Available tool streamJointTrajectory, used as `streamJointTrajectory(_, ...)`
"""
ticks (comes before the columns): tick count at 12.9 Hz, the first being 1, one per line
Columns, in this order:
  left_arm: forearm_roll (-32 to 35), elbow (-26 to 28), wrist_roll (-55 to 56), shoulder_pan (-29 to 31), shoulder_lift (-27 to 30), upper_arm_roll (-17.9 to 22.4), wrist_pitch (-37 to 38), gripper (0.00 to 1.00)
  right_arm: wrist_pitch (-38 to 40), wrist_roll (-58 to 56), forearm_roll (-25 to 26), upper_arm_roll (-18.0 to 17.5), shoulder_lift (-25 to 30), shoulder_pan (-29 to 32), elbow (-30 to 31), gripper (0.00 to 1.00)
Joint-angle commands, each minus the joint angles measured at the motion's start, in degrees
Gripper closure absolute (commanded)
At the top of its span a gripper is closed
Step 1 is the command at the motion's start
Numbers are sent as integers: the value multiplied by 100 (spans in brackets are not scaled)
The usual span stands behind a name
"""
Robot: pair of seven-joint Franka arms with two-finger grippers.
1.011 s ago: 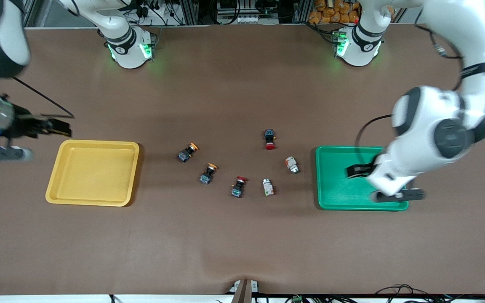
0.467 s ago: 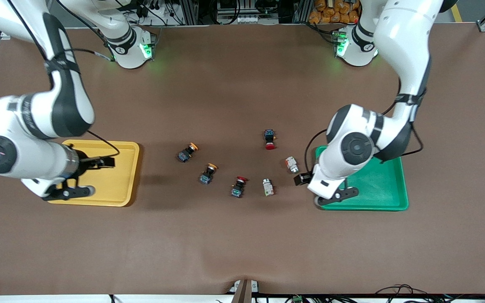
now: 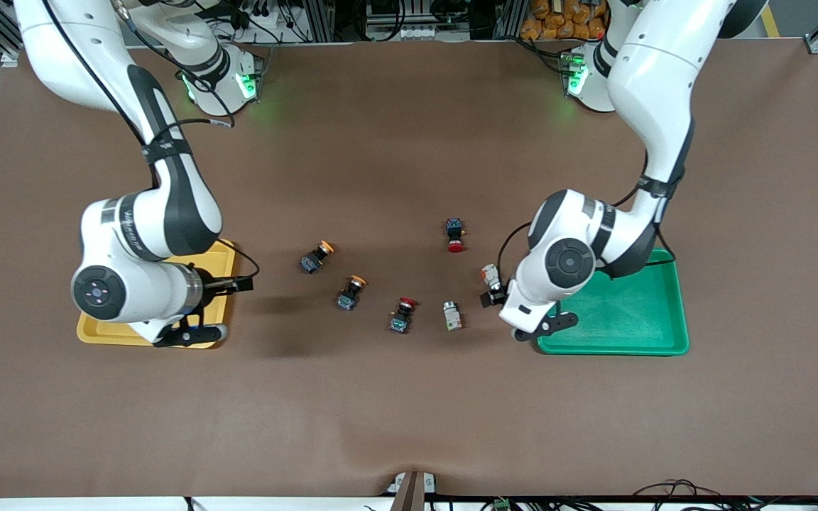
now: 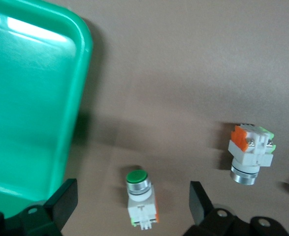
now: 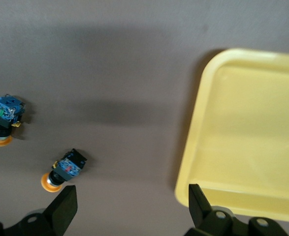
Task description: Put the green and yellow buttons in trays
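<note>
The left gripper (image 4: pixel 129 206), jaws wide and empty, hovered over the green-capped button (image 4: pixel 141 197), lying between them beside the green tray (image 4: pixel 60 123).

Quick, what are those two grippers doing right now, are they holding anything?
Left gripper: open, holding nothing, over a green-capped button.
Right gripper: open, holding nothing, beside the yellow tray.

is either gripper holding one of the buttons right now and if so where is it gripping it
Nothing is held. The left gripper is open over the white green-capped button; the right gripper is open beside the yellow tray.
</note>
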State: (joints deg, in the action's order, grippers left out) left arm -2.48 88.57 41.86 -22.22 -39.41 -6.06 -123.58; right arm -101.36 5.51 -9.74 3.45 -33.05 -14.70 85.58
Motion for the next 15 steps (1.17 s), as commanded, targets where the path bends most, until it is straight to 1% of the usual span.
streamJointTrajectory(1, -121, 291, 85, -80, -31, 35, -455, 0, -600, 572, -466, 15, 61, -58, 624, 0)
streamJointTrajectory(2, -129, 379, 94, -89, -40, 35, -561, 0, -944, 827, -476, 15, 88, -146, 914, 0)
streamJointTrajectory(3, -130, 467, 103, -89, -58, 35, -597, 0, -1043, 1108, -485, 15, 97, -225, 1056, 0)
streamJointTrajectory(6, -235, 854, 217, -186, 30, 35, -597, 0, -1087, 2354, -511, 15, 97, -585, 1128, 0)
streamJointTrajectory(8, -226, 916, 305, -247, 30, 35, -606, 0, -1210, 3251, -503, 15, 62, -857, 1128, 0)
streamJointTrajectory(9, -235, 908, 305, -256, 21, 35, -624, 4, -1246, 3638, -503, 24, 61, -954, 1163, 0)
streamJointTrajectory(10, -235, 899, 305, -248, 21, 35, -667, 19, -1237, 3842, -494, 24, 53, -1051, 1241, 0)
streamJointTrajectory(11, -226, 899, 296, -239, 21, 35, -668, 49, -1254, 3922, -485, 33, 18, -1130, 1364, 0)
streamJointTrajectory(12, -226, 899, 270, -274, 30, 35, -668, 88, -1316, 3923, -485, 24, -43, -1140, 1435, 0)
streamJointTrajectory(13, -226, 899, 296, -283, 30, 35, -668, 100, -1429, 3932, -485, 24, -105, -1131, 1505, 0)
streamJointTrajectory(15, -226, 899, 296, -256, 48, 35, -642, 100, -1710, 3941, -502, 15, -106, -1122, 1725, 0)
